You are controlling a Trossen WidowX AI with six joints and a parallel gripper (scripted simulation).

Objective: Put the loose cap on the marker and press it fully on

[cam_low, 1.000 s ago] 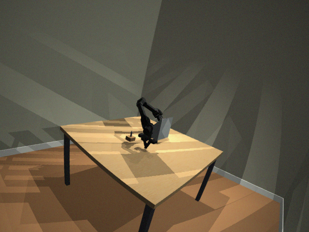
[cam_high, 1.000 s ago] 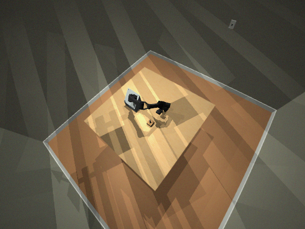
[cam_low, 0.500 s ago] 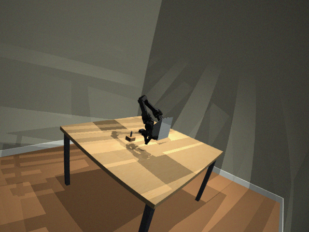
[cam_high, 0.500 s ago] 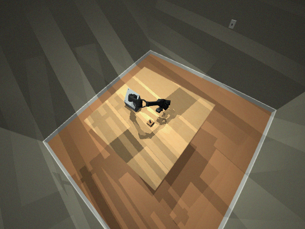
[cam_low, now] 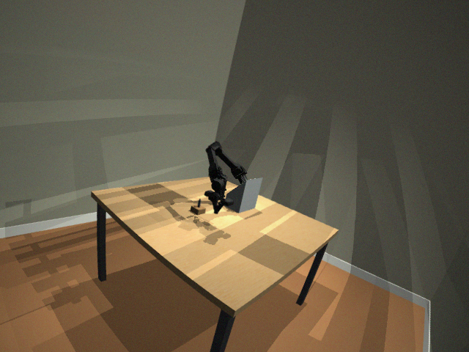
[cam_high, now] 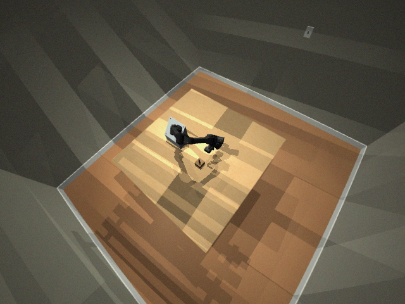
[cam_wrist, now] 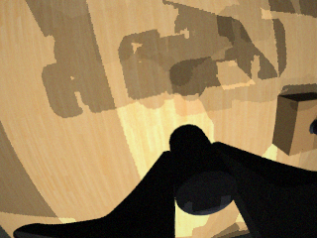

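Observation:
The black marker (cam_high: 199, 161) (cam_low: 198, 202) stands upright in the small wooden holder block (cam_high: 202, 163) (cam_low: 197, 210) (cam_wrist: 286, 124). In the wrist view the block is at the right edge, and only a dark sliver of the marker shows. My gripper (cam_low: 216, 212) (cam_wrist: 192, 153) is shut on the dark cap (cam_wrist: 205, 194). The cap's rounded end shows between the fingertips and its wider end nearer the camera. The gripper points down over the table, beside the block and apart from it. In the top view the arm hides the fingertips and cap.
The arm's base stands on a pale plate (cam_high: 170, 125) (cam_low: 250, 195) on the wooden table (cam_high: 261, 140) (cam_low: 264, 223). Arm shadows and light patches lie across the table top near the block.

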